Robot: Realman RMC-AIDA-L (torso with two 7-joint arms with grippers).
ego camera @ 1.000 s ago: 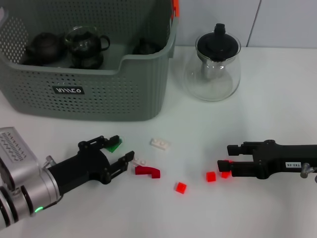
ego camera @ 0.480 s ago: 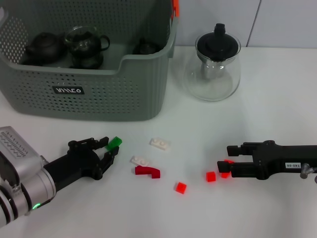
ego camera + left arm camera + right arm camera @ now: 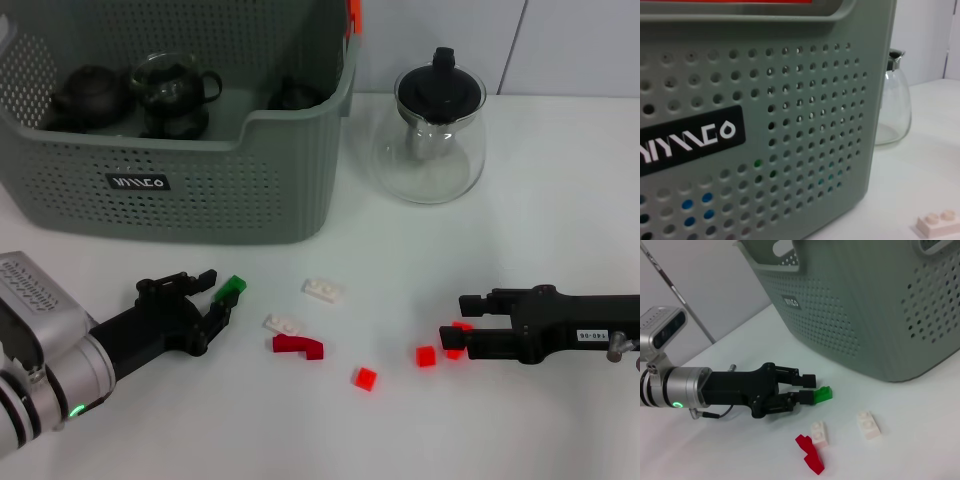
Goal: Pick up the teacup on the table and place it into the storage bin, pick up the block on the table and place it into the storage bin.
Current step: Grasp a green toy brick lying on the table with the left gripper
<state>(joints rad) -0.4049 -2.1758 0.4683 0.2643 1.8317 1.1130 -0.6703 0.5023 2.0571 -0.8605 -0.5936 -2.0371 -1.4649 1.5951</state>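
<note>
The grey-green storage bin (image 3: 200, 190) stands at the back left and fills the left wrist view (image 3: 805, 125). My left gripper (image 3: 216, 293) is low in front of it, open just short of a small green block (image 3: 233, 290). The right wrist view shows the same left gripper (image 3: 807, 388) and the green block (image 3: 823, 394) lying on the table. My right gripper (image 3: 452, 327) rests open on the table at the right, with a red block (image 3: 456, 350) at its fingertips. No teacup shows on the table. Dark tea ware (image 3: 90, 95) sits inside the bin.
Loose on the table are two white blocks (image 3: 323, 290) (image 3: 282, 324), a curved red piece (image 3: 298, 346) and small red blocks (image 3: 365, 378) (image 3: 426, 355). A clear glass teapot (image 3: 435, 125) with a black lid stands right of the bin.
My left gripper, still open, has drawn back to the left, just short of the green block. The right arm has not moved.
</note>
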